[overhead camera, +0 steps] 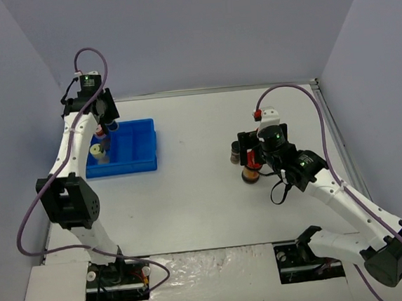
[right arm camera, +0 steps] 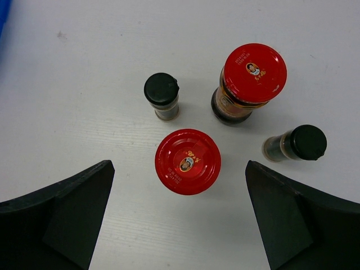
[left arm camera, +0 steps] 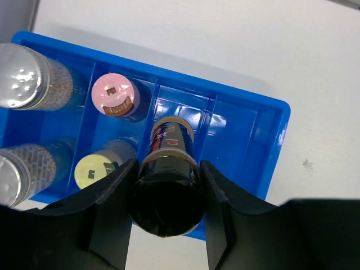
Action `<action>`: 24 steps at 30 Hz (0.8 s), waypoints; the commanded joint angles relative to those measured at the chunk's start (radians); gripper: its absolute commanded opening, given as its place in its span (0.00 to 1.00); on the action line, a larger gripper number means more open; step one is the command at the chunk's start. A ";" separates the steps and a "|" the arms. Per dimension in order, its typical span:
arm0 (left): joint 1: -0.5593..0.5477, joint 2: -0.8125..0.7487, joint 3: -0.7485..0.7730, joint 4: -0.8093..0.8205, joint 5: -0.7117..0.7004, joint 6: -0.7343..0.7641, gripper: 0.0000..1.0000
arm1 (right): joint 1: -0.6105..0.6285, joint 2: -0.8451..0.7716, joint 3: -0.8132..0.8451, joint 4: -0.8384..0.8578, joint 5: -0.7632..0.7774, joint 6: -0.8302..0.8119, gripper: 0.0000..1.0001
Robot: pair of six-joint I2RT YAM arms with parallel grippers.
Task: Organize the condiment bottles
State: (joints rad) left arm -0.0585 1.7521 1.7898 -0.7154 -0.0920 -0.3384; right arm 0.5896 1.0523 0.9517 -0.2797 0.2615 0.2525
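**A:** What have the left fingers [left arm camera: 109,208] got?

**B:** They are clamped on a black-capped bottle [left arm camera: 171,140], gripped just under the cap. It hangs base-down over the blue tray [left arm camera: 275,112]. I judge it is over the bare column next to the pink-capped jar [left arm camera: 115,95] and the yellow-capped jar [left arm camera: 93,171].

**A:** Is it down on the tray floor?

**B:** No, it hangs well above it. The high grip makes sense: only the bottle has to go between the dividers, and the fingers stay above them.

**A:** And what is in the far-left column?

**B:** The two silver-lidded jars [left arm camera: 25,76] stand there. Like seems to be grouped with like, so the empty columns probably await the rest.

**A:** What about the right side?

**B:** The right fingers [right arm camera: 62,219] are spread wide and hold nothing. They hover over the group on the bench [right arm camera: 84,67], centred on the nearer red-lidded jar [right arm camera: 188,162]. I think the wide spread is there to clear that broad lid.

**A:** What stands near that jar?

**B:** A second red-lidded jar [right arm camera: 255,73] and an upright small black-capped bottle [right arm camera: 161,90]. There is also another black-capped one [right arm camera: 295,143] that stands upright too. All four stand apart, with room to descend.
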 commanded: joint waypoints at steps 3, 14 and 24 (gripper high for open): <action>0.026 0.125 0.104 0.033 0.047 -0.028 0.16 | -0.007 0.039 0.070 0.074 0.007 -0.033 1.00; 0.028 0.254 0.119 0.079 0.027 -0.054 0.17 | -0.011 0.039 0.060 0.079 -0.004 -0.033 1.00; 0.028 0.340 0.155 0.076 0.008 -0.060 0.36 | -0.013 0.026 0.039 0.079 -0.002 -0.019 1.00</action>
State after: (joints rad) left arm -0.0380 2.1114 1.8779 -0.6700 -0.0574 -0.3832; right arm 0.5819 1.0958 0.9733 -0.2537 0.2562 0.2319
